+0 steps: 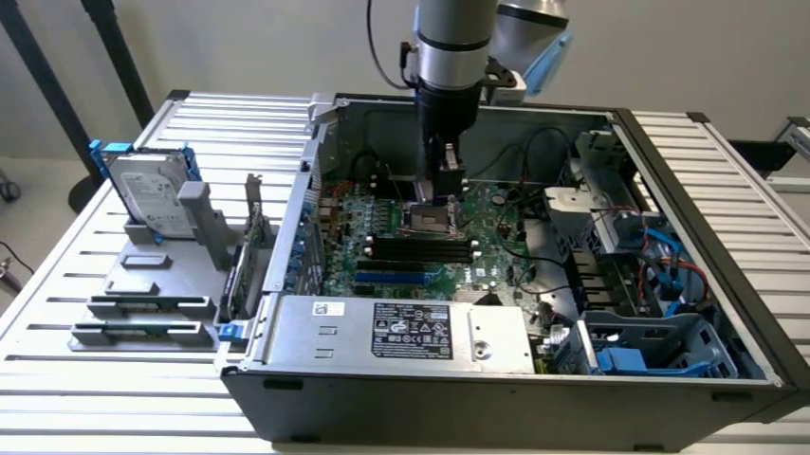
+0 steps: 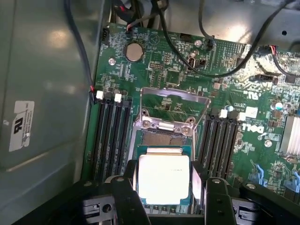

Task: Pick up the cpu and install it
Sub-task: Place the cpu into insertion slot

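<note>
The hand [image 2: 163,187] clasped the cpu [image 2: 164,171] by two opposite edges, flat and metal side up, low over the open socket [image 2: 159,138], whose frame [image 2: 174,101] stood raised to admit it.

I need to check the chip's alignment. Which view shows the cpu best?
The wrist view: the cpu shows its whole silvery top, flanked by the tool over the socket. In the exterior view it is too small to tell under the tool.
</note>
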Robot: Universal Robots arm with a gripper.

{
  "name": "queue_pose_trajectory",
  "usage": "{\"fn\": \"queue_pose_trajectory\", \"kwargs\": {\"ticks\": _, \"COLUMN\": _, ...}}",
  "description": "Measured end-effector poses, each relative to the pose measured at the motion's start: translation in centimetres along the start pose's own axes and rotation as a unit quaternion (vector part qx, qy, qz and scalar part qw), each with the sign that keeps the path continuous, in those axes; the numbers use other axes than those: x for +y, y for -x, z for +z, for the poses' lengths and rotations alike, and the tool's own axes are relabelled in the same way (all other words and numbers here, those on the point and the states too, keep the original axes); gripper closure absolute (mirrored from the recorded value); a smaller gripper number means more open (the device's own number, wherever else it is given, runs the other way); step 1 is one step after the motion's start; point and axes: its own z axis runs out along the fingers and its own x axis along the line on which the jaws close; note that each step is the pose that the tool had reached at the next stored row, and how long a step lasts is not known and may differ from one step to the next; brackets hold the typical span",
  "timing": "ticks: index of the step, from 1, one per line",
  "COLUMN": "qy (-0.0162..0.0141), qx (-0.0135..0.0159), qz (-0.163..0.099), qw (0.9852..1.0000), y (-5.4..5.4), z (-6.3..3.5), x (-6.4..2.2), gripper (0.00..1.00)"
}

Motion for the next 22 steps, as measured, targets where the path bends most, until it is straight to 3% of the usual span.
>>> {"fn": "queue_pose_trajectory", "kwargs": {"ticks": 5, "qy": 0.0013, "qx": -0.0014, "qz": 0.043, "qw": 0.9991, "y": 0.0, "z": 0.51, "x": -0.02, "gripper": 0.45}}
{"fn": "queue_pose_trajectory", "kwargs": {"ticks": 8, "qy": 0.0003, "qx": -0.0021, "qz": 0.064, "qw": 0.9979, "y": 0.0, "z": 0.87, "x": -0.03, "gripper": 0.45}}
{"fn": "queue_pose_trajectory", "kwargs": {"ticks": 22, "qy": -0.0005, "qx": -0.0027, "qz": 0.066, "qw": 0.9978, "y": 0.3, "z": 3.29, "x": -0.14, "gripper": 0.45}}
